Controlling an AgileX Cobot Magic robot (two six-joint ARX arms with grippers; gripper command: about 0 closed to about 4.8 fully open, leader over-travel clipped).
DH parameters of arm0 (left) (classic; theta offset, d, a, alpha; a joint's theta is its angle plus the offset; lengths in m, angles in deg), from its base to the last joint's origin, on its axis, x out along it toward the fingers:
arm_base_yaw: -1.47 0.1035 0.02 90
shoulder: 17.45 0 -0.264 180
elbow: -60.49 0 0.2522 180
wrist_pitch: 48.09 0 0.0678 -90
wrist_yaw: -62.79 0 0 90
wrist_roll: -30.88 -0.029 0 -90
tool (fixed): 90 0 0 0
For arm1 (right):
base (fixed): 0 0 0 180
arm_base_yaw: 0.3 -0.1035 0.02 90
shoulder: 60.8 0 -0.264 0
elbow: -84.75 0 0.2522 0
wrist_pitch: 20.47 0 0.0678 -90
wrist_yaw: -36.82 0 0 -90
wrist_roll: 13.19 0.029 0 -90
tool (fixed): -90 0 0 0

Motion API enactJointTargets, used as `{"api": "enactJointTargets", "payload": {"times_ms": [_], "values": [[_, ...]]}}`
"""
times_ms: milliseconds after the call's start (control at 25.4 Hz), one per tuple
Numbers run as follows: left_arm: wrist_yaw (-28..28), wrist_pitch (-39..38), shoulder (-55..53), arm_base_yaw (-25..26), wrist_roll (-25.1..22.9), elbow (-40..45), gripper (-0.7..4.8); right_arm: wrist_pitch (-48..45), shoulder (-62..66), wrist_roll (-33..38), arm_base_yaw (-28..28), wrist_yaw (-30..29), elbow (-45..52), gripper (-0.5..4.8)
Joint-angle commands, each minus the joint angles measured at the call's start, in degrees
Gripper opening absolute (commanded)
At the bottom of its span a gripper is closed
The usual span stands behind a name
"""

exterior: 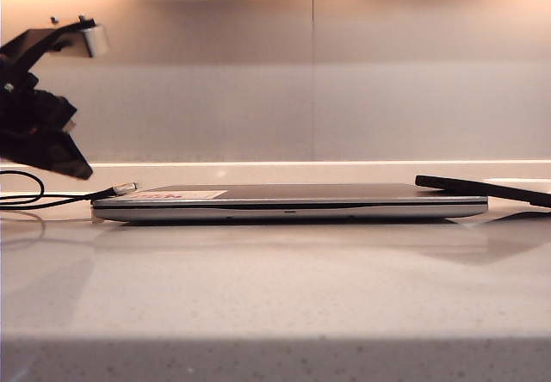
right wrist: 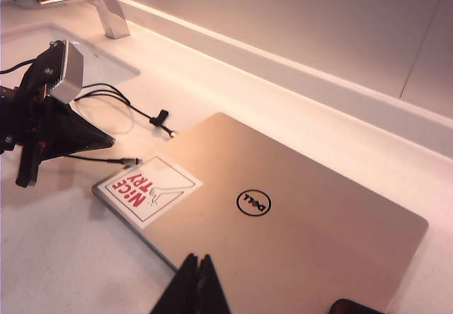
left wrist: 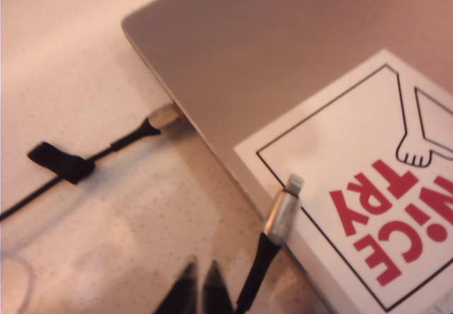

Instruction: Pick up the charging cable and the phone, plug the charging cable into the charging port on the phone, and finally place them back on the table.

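Observation:
The charging cable is a thin black cord whose silvery plug tip (left wrist: 284, 211) rests on the laptop's corner, by the sticker. That plug (exterior: 125, 188) also shows at the laptop's left end (right wrist: 129, 162). My left gripper (left wrist: 202, 286) is shut and empty, just short of the plug and hovering above the table (left wrist: 106, 59); its arm hangs at the left (exterior: 77, 169). The phone (exterior: 482, 188), a thin black slab, leans on the laptop's right end, and only its corner (right wrist: 357, 307) shows in the right wrist view. My right gripper (right wrist: 198, 266) is shut and empty over the laptop's edge. The charging port is hidden.
A closed grey-silver laptop (exterior: 293, 203) lies across the table (exterior: 275, 296), with a white "NICE TRY" sticker (left wrist: 382, 201) on its lid. A second black cord (left wrist: 60, 164) ends at the laptop's side. A sink and tap (right wrist: 106, 6) sit behind the left arm (right wrist: 42, 123).

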Motion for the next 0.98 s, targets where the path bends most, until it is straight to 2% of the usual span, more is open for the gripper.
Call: {"api": "enactJointTargets", "payload": {"times_ms": [39, 118, 315, 984], "values": [[0.0, 0.3, -0.6, 0.0, -0.6, -0.1, 1.43, -0.6, -0.1, -0.1, -0.1, -0.1, -0.2, -0.06], [-0.1, 0.2, -0.9, 0.0, -1.7, -0.1, 1.93, -0.6, -0.1, -0.1, -0.1, 0.0, -0.2, -0.06], [0.0, -0.1, -1.8, 0.0, -5.5, -0.1, 1.93, -0.6, -0.1, -0.1, -0.1, 0.0, -0.2, -0.06], [-0.1, 4.0, -6.6, 0.0, -5.6, -0.1, 1.83, -0.7, -0.1, 0.0, -0.1, 0.0, -0.2, -0.06]]}}
